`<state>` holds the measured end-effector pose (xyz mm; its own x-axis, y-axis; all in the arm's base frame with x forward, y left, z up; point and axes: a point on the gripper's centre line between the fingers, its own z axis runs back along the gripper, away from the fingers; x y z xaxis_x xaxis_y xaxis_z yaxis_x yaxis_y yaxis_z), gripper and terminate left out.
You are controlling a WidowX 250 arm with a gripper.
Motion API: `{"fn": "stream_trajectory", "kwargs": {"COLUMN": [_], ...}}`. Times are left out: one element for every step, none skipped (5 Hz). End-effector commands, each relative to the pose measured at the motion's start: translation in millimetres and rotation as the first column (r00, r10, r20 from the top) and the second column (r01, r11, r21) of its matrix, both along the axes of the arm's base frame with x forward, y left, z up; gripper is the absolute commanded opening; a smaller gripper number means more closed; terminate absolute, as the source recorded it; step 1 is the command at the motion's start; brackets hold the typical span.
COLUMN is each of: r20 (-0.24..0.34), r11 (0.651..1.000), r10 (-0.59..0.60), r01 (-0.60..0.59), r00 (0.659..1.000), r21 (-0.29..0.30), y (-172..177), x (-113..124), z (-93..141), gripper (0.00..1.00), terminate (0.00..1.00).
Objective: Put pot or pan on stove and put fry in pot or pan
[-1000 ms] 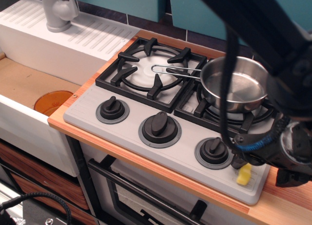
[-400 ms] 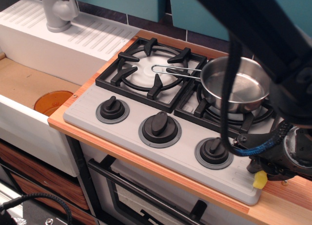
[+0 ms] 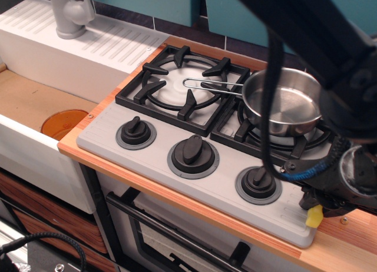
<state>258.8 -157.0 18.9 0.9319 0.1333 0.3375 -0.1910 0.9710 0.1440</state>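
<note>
The shiny steel pot sits upright on the right burner of the grey stove. Its wire handle points left over the left burner. The pot looks empty inside. My gripper is at the stove's front right corner, below and to the right of the pot. It is shut on the yellow fry, whose lower end sticks out just over the stove's edge. The arm's body hides most of the fingers.
Three black knobs line the stove front; the right one is close to my gripper. A white sink with a grey faucet stands at the left. An orange disc lies in the basin. Wooden counter runs along the right.
The fry stood on the stove's front right corner one second ago. It has since moved right toward the edge in my gripper's grasp. The pot has not moved.
</note>
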Motion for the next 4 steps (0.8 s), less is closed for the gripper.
{"fn": "stream_trajectory", "kwargs": {"r20": [0.011,0.003,0.001,0.021], "r11": [0.999,0.998,0.997,0.995], "r10": [-0.021,-0.027,-0.034,-0.051], "r01": [0.021,0.027,0.034,0.053], "r00": [1.0,1.0,0.999,0.998], "r21": [-0.05,-0.06,-0.065,-0.08], "y": [9,14,26,44], "x": [20,28,45,68], "z": [58,80,94,95], "gripper": [0.0,0.0,0.0,0.0], "terminate": [0.0,0.0,0.0,0.0]}}
